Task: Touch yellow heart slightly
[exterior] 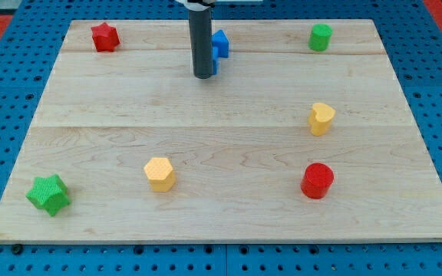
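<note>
Yellow heart [321,118] lies well apart from my tip [202,76], toward the view's lower right; the end effector, a bare rod grasping nothing, stands beside the blue block [219,44].

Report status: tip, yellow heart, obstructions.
My tip at the view's top, beside the blue block. Yellow heart untouched, far toward the view's right. Path between looks clear.

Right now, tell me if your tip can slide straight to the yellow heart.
Probably yes. My tip sits by the blue block at the view's top; the yellow heart lies toward the lower right, and no block stands on the bare board between them.
</note>
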### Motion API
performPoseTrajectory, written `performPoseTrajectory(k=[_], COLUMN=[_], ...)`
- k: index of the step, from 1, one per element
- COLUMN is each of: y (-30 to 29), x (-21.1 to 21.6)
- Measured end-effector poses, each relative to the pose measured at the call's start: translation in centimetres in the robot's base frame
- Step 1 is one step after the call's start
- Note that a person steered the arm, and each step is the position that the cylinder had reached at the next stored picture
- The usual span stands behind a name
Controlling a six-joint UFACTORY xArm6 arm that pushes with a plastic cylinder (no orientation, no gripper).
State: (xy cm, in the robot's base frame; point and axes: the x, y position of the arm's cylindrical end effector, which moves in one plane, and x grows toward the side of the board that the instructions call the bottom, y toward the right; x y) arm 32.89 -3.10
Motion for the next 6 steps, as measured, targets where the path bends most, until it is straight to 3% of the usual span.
performPoseTrajectory(k=[2, 4, 6], y=[1.0, 14.2, 20.1], x=[0.4, 2.1, 4.4])
